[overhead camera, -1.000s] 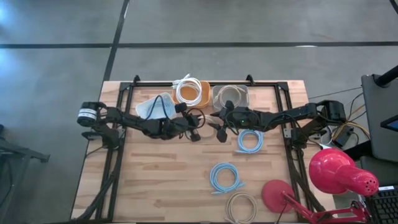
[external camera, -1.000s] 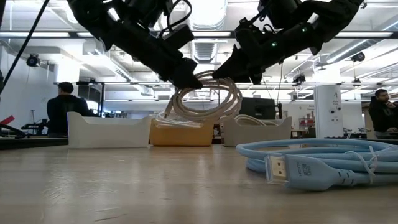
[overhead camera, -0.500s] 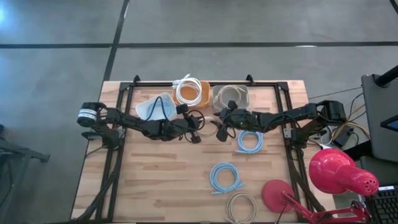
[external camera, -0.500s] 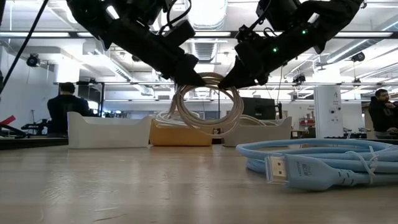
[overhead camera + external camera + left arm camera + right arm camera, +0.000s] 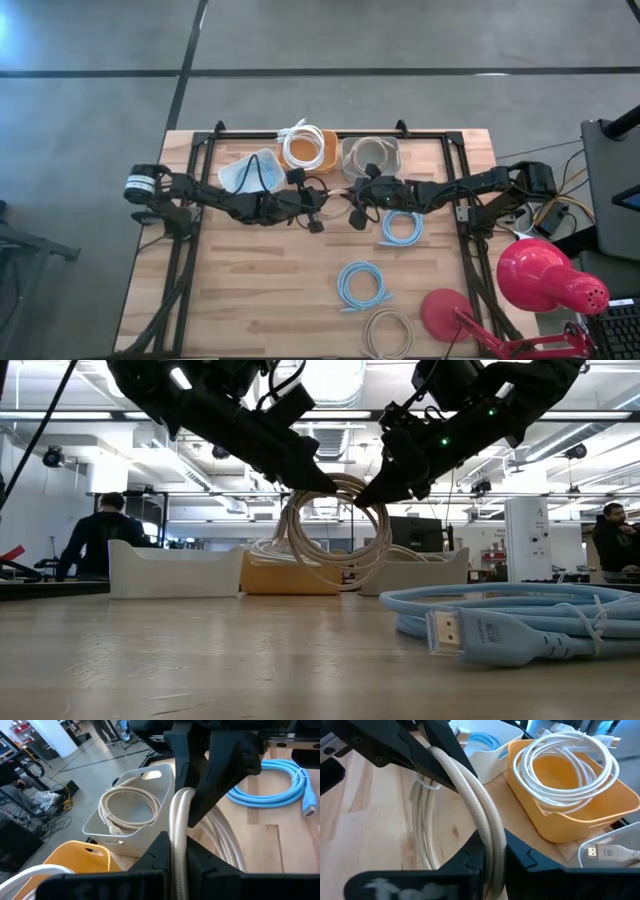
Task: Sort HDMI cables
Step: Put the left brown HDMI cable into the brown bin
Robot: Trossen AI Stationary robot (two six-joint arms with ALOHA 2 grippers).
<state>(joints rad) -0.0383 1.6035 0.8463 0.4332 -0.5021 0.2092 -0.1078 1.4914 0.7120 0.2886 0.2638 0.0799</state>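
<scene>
Aloft, both the left gripper [image 5: 312, 480] and right gripper [image 5: 372, 495] clamp one beige coil [image 5: 335, 535] — uneven release could unwind it short of the tray [image 5: 370, 153].

You're looking at a robotics lab or open workshop floor. The light wooden plank table [image 5: 250, 290] stands on a bare grey concrete floor [image 5: 90, 100] marked with dark lines. Behind the table, the low view shows long ceiling strip lights [image 5: 90, 417], exposed pipes and a dark monitor [image 5: 415, 532]. A seated person in dark clothing [image 5: 98, 540] works far behind the table's left end, another person [image 5: 612, 538] behind its right end. A red dome desk lamp [image 5: 545, 278] sits at the table's right corner.
</scene>
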